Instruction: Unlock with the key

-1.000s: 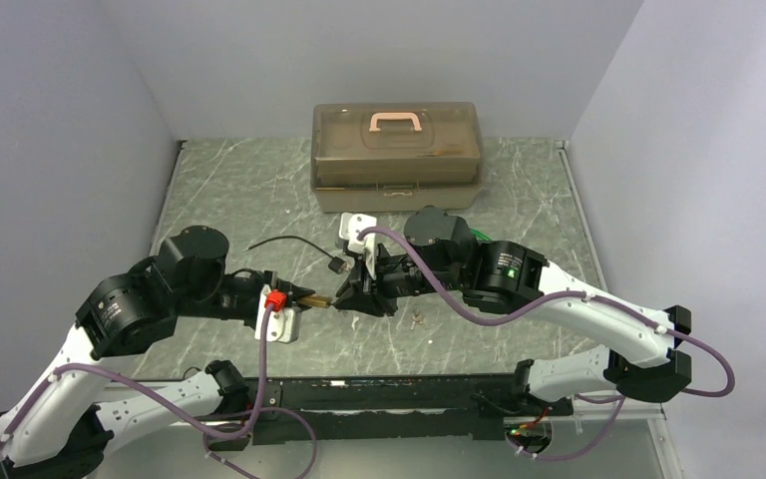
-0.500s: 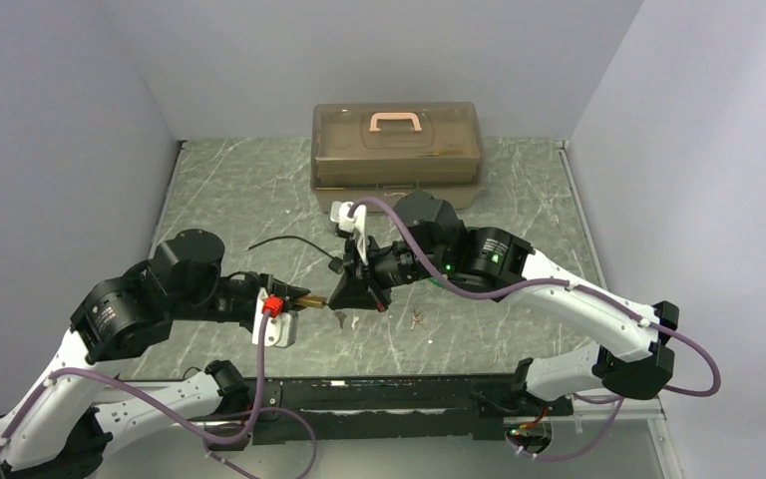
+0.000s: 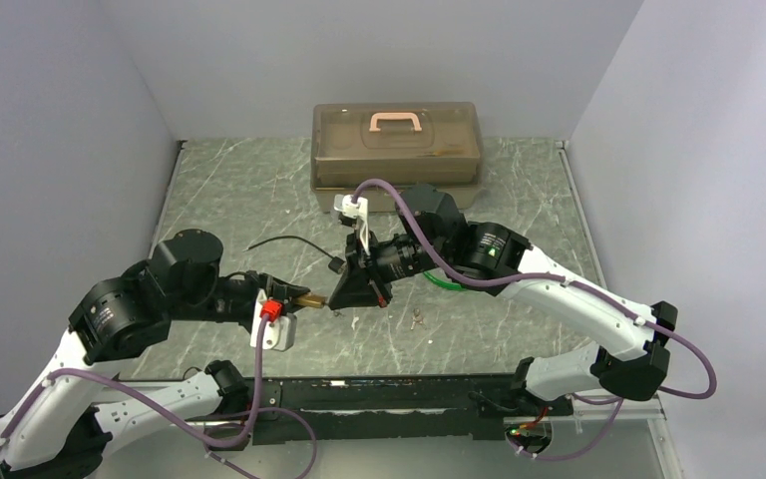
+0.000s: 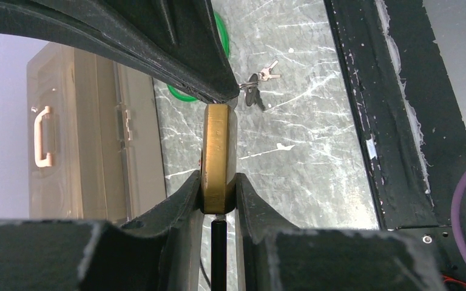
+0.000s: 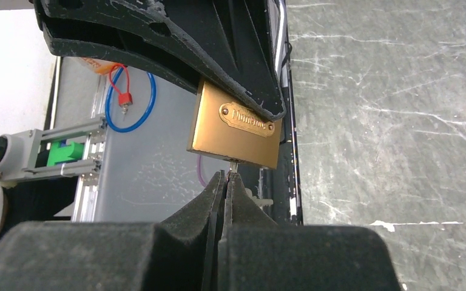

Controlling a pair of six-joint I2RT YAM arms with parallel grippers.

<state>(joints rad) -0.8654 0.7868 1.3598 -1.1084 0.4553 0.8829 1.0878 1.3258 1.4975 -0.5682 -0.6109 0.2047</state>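
Right wrist: R gripper (image 5: 226, 182) pinches key (image 5: 233, 165) at padlock (image 5: 236, 130) base.

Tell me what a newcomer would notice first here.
At mid-table, the brass padlock is pinched edge-on by the left gripper, while the right gripper is shut on a key at its free end. Behind them, a brown toolbox with a pink handle sits by the back wall.

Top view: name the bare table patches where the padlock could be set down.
The table is bare left of the toolbox and right of it, out to either edge. It is crowded in the middle: the held padlock, black cable and loose keys.
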